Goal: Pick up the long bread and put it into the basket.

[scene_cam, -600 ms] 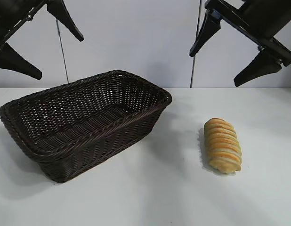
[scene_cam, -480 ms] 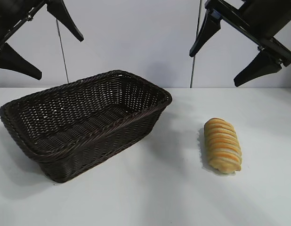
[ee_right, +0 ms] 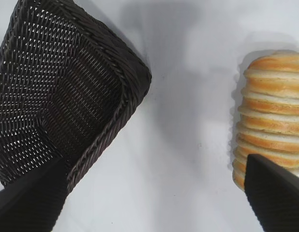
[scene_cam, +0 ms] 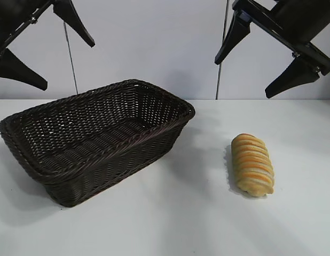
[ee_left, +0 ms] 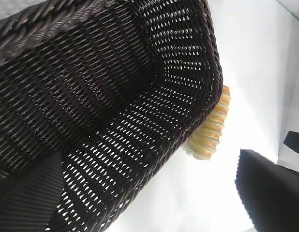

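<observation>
Long bread (scene_cam: 252, 164) lies on the surface (scene_cam: 197, 213), well right of the basket (scene_cam: 95, 140). Looks light and soft, so I'd pinch gently across the middle w/ the right hand (scene_cam: 272, 53), which hangs above it, wide open and empty. Left hand (scene_cam: 45, 50) parked over basket, also open.

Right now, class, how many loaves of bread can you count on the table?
1. The bread lies on the white table, to the right of the basket and apart from it. The basket holds no loaf.
</observation>
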{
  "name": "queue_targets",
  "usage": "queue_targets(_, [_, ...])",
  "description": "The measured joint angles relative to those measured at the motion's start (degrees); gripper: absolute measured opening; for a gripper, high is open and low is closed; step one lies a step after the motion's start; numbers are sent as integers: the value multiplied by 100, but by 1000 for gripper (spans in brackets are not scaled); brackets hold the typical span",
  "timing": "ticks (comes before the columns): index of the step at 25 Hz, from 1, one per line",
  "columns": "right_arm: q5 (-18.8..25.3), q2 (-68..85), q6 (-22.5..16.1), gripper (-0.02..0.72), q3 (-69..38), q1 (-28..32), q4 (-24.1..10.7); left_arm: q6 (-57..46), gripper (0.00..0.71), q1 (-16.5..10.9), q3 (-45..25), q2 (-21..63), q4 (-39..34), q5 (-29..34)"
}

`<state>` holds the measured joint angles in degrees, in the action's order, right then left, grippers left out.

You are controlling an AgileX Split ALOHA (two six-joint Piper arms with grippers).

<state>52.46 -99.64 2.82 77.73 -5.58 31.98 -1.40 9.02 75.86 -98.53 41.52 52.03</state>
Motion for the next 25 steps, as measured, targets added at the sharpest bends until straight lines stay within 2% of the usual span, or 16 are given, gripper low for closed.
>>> queue_targets(20, [0,0,0,694,0,0,0,-69,695,0,0,0,-48,-127])
queue_targets(22, [0,0,0,694,0,0,0,-318,695,0,0,12,-479,-99])
queue_targets(25, [5,0,0,694,0,0,0,-1155,694,109,0,101,-1807,0])
